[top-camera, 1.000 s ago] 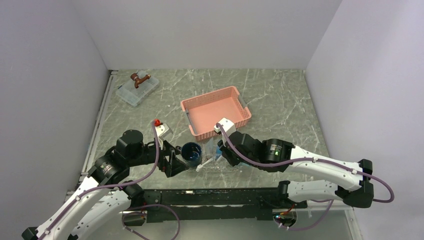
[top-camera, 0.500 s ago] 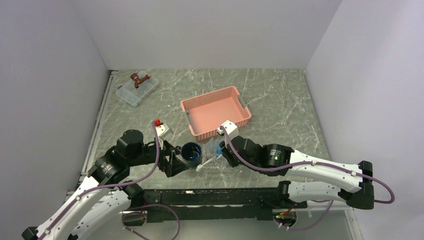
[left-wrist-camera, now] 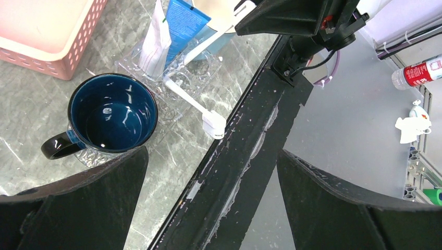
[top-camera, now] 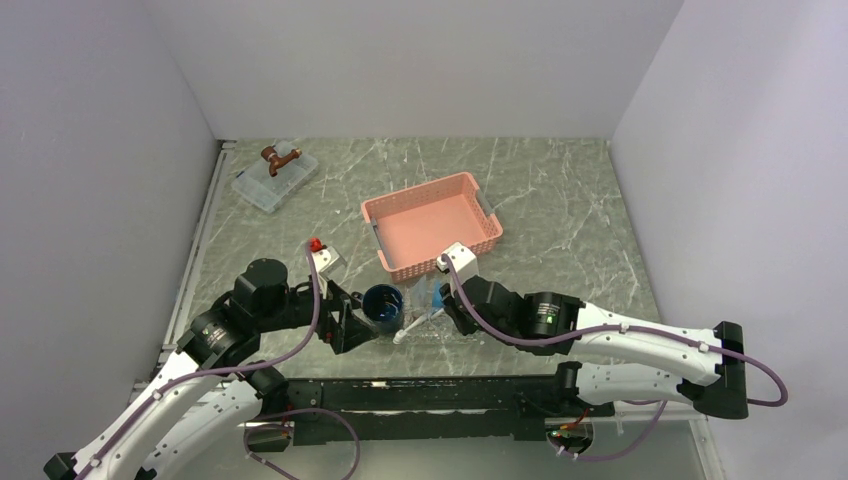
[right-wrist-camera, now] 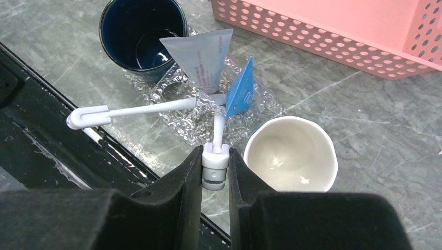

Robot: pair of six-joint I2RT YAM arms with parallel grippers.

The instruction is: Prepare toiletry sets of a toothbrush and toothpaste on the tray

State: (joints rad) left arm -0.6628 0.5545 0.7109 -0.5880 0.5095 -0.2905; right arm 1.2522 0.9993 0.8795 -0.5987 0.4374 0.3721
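Grey marbled table (top-camera: 560, 200), enclosed by plain white walls. The clear tray (right-wrist-camera: 174, 112) lies at the near edge. A dark blue mug (right-wrist-camera: 142, 28) stands at its left end, a white cup (right-wrist-camera: 290, 153) is just beside its right end, and a pink basket (top-camera: 432, 222) sits behind it.

Two tubes rest on the tray: the pale toothpaste tube (right-wrist-camera: 200, 57) stands upright, and the blue toothpaste tube (right-wrist-camera: 240, 88) is tipped on edge beside it. The first toothbrush (right-wrist-camera: 135, 110) lies across the tray, its broad end stopping just short of the table's near edge.

Right gripper (right-wrist-camera: 215, 153): jaws narrow, clamped on the near end of the second toothbrush (right-wrist-camera: 218, 130), whose far end reaches the tray by the tubes.

Left gripper (left-wrist-camera: 208, 156): jaws wide, holding nothing, positioned near-left of the mug.
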